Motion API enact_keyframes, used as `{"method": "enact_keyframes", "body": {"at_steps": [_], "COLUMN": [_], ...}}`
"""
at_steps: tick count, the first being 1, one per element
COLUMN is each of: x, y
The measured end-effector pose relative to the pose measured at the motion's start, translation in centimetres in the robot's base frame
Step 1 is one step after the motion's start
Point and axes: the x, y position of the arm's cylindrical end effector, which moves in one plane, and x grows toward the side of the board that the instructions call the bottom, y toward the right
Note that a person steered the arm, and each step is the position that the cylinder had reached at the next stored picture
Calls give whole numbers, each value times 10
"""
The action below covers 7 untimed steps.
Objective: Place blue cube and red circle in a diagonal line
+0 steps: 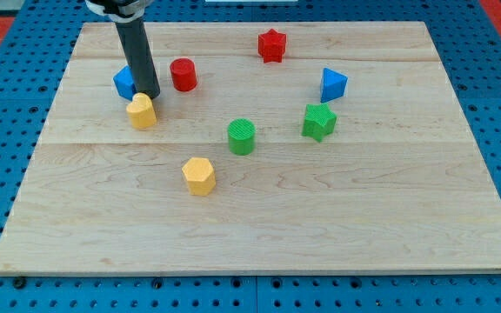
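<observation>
— While you look at the view's upper left, do you see where my tip (149, 93) sits?

— You find it down on the counter (259, 226), touching or just beside the right side of the blue cube (124, 83). The rod hides part of that cube from you.

— And the red circle (183, 75)?

— You see it just to the right of the rod, a little higher in the view than my tip, near it but apart. So the cube and the circle flank the rod, roughly level with each other.

— What lies below my tip?

— You have a yellow block (142, 111), rounded on top, right under it; whether they touch, you cannot tell.

— The claw?

— You have none on this arm, only the rod, so it holds nothing and opens on nothing.

— Anything else on the counter?

— You see a red star (271, 45) near the top centre, a blue block (333, 84) at the right with a green star (319, 122) just below it, a green cylinder (242, 136) near the middle, and a yellow hexagon (199, 176) below that, toward the left. All of these stand well apart from my tip.
</observation>
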Motion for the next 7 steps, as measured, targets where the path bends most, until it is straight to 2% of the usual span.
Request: {"method": "enact_keyframes", "body": {"at_steps": [1,2,3,4,5,6,7], "x": [37,50,33,15,-19,-43,-37], "y": [11,11,-11,-71,-104,-68,-16]}}
